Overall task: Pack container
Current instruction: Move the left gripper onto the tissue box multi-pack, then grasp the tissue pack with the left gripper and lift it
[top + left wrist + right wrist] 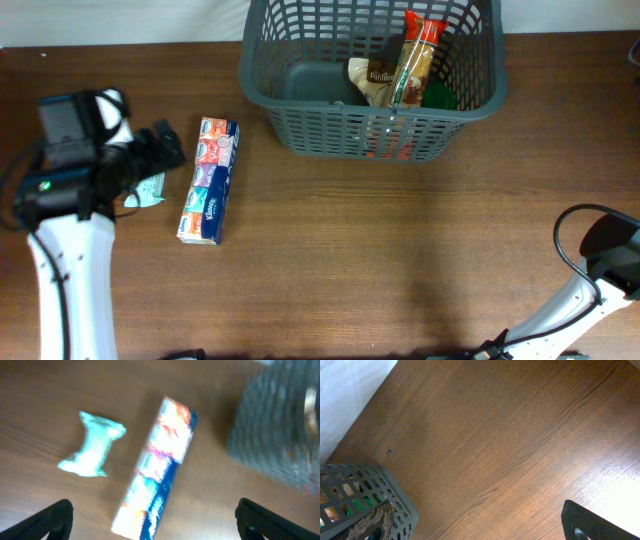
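The container [370,132], a dark grey lattice basket, stands at the back of the table with a tall red and orange packet [417,58] and a beige packet [374,80] inside. A long blue and orange tissue pack [209,181] lies on the wood to its left. Beside that lies a small mint-green packet [148,190]. My left gripper [165,145] hovers open over the mint packet's edge. In the left wrist view the tissue pack [160,467] lies between the wide-apart fingers [50,521], untouched. My right gripper [475,531] is open over bare wood, with both fingers showing.
The right arm [608,250] sits at the table's front right corner, far from the packets. The container's corner [395,505] shows at the lower left of the right wrist view. A white backdrop [345,390] borders the table's far edge.
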Available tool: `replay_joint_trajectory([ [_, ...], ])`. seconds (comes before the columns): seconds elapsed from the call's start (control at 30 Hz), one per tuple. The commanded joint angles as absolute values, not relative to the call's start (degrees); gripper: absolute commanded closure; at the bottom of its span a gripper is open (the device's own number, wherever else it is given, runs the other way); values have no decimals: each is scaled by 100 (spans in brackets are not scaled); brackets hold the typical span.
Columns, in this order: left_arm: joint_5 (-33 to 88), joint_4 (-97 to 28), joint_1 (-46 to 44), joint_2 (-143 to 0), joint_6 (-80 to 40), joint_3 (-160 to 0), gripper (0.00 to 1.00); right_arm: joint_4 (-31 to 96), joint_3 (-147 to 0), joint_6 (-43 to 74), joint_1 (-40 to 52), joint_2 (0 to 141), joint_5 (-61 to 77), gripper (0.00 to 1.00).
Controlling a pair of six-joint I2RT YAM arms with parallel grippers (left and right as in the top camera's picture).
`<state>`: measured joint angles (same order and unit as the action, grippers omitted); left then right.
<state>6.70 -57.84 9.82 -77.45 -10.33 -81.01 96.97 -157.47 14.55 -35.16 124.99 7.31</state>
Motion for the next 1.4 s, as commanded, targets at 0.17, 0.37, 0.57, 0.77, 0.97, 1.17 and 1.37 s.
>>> replay_joint_trajectory([
  [0.17, 1081, -6119, 126, -8652, -593, -8060, 1, 9730, -15740, 1391, -3489, 12519, 635, 1],
  [0.37, 683, -6003, -156, -9063, -589, -8060, 0, 9730, -15740, 1391, -3489, 12519, 635, 1],
  [0.57, 5, -5704, -132, -9741, -589, -8060, 0, 9730, -15740, 1391, -3489, 12519, 635, 1],
  [0.77, -274, -5446, -134, -10567, 80, -8060, 0, 9730, -15740, 1391, -3489, 12519, 635, 1],
  [0.97, -220, -5264, -134, -11098, 185, -8060, 0, 9730, -15740, 1391, -3489, 12519, 635, 1],
  [1.17, 91, -5070, -134, -11483, 397, -8060, 0, 9730, -15740, 1391, -3489, 12519, 635, 1],
  [1.37, 91, -5050, -134, -11885, 397, -8060, 1, 9730, -15740, 1391, -3489, 12519, 635, 1],
])
